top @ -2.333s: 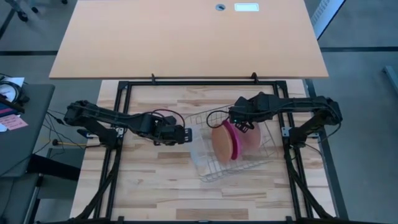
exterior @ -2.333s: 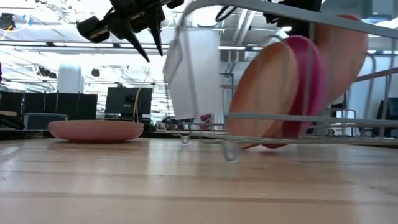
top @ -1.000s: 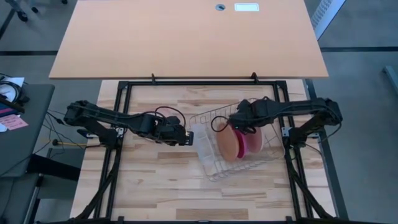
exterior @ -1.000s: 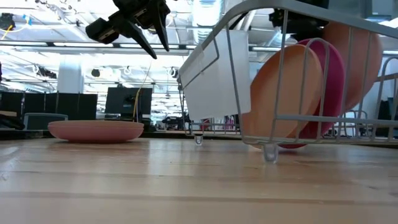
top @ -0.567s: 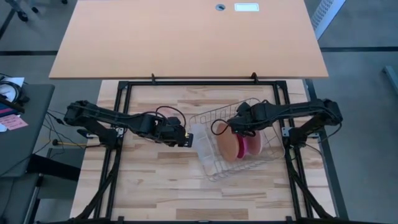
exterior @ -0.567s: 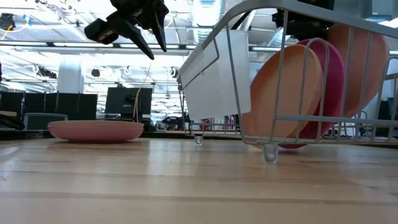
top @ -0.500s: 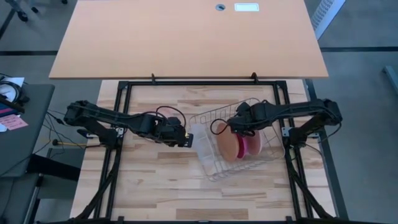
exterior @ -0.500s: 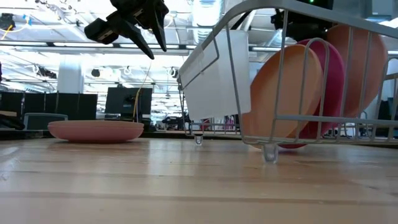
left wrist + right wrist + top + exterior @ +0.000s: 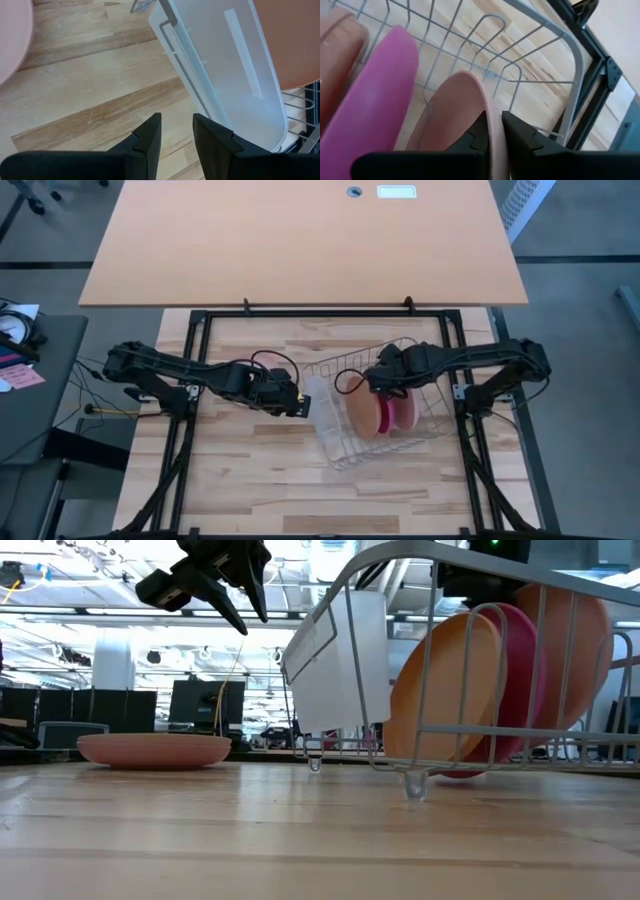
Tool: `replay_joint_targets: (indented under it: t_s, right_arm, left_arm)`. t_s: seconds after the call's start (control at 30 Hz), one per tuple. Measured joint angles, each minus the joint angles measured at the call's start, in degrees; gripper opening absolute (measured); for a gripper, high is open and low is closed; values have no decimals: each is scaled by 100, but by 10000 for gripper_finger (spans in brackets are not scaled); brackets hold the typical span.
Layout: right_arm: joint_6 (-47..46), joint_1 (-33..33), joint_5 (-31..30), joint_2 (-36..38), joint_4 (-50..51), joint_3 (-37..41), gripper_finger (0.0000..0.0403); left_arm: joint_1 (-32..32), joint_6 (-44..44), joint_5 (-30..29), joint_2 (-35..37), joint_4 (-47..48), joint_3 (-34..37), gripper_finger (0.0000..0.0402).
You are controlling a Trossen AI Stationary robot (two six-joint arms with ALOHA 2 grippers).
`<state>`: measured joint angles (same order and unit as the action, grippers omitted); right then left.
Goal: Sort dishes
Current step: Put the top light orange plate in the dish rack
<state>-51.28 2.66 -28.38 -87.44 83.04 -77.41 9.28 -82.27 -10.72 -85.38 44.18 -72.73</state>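
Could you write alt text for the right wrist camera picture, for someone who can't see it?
The right end effector closes its two dark fingers on the rim of a pale pink plate standing upright in a silver wire rack. Beside it stand a magenta plate and an orange-tan plate, with the wooden table showing through the wires.

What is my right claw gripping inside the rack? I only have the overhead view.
Observer: The right wrist view shows the right claw closed on the rim of a pale pink plate, which stands on edge in the rack beside the magenta plate.
Operator: And the left claw?
Observer: The left claw is open and empty, above the table by the white tray.
Operator: Any plates outside the rack?
Observer: In the low view, one pink plate lies flat on the table.
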Motion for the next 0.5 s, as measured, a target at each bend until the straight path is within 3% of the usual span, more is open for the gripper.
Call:
replay_joint_targets:
  t_s: [0.5]
  right_arm:
    - [-94, 69, 142, 2, -16, 0, 52]
  left_arm:
    - [0, 3, 39, 0, 2, 0, 107]
